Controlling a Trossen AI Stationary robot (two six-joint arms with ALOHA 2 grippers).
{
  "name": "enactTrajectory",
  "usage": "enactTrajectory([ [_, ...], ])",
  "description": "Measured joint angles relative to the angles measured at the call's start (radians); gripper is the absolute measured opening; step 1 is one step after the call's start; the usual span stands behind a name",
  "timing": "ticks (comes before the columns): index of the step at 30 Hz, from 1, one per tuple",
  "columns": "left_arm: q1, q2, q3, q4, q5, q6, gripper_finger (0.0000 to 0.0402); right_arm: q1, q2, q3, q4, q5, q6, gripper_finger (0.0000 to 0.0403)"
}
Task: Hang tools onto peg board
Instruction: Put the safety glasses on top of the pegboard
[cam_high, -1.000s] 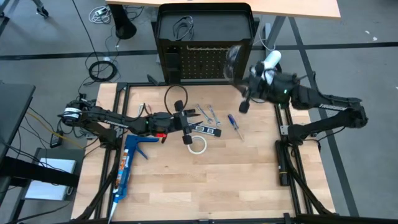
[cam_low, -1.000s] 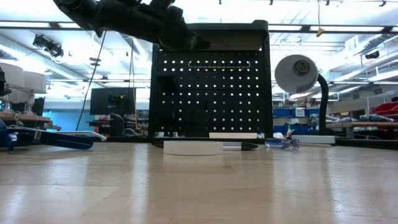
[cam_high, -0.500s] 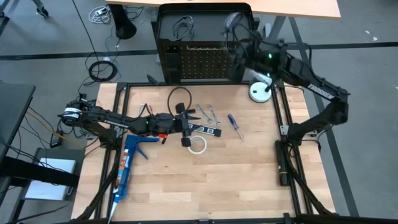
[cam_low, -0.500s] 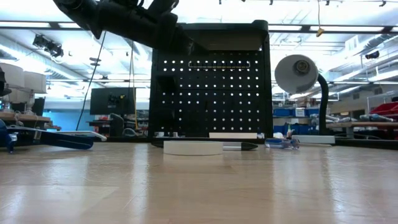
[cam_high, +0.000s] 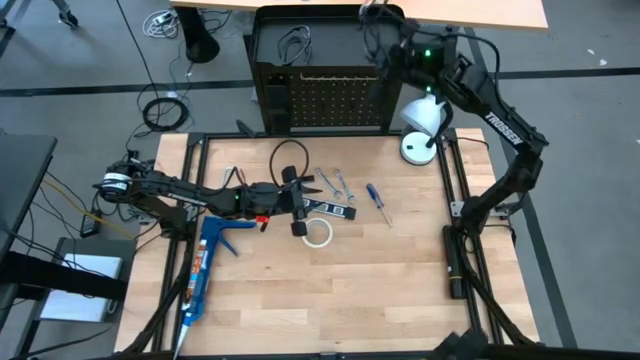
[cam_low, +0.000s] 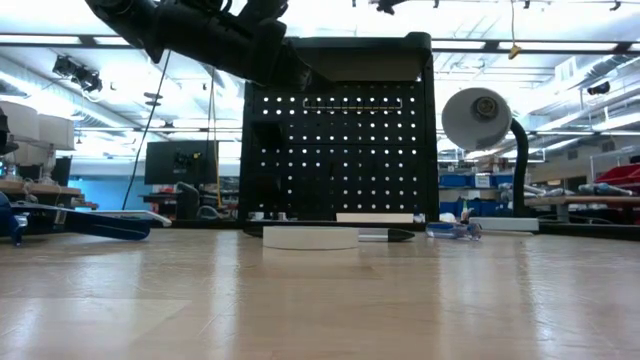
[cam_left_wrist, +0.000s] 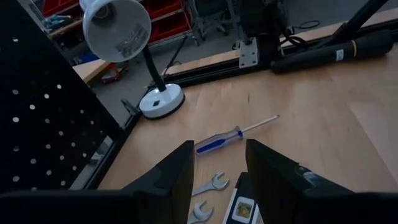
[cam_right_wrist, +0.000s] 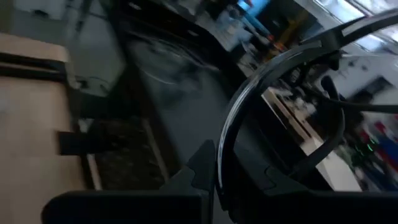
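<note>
Black wire loop (cam_right_wrist: 273, 93): pinched in right gripper (cam_right_wrist: 233, 171) above peg board (cam_high: 330, 100); lower squarely onto a hook.
Left gripper (cam_left_wrist: 217, 171): partly open, empty, over wrenches (cam_left_wrist: 208, 186).

Dark arms, white "TROSSEN" lettering

The wire loop (cam_right_wrist: 273, 81) is cut off at the right wrist view's edge – blurred too; the peg board (cam_left_wrist: 43, 118) is cropped at nine o'clock.
</note>
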Motion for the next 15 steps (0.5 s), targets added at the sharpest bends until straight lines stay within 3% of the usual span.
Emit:
enactTrajectory([
  [3, -0.001, 0.000, 0.000, -0.001, 0.000, 0.000, 0.0152, -0.050, 0.002, -0.001, -0.016, -0.012, 0.027, 0.0040],
  [8, -0.001, 0.000, 0.000, 0.001, 0.000, 0.000, 0.0152, -0.105, 0.004, -0.001, -0.011, -0.136, 0.059, 0.0040],
  [15, -0.001, 0.000, 0.000, 0.000, 0.000, 0.000, 0.0152, -0.150, 0.007, -0.002, -0.019, -0.151, 0.129, 0.0041],
])
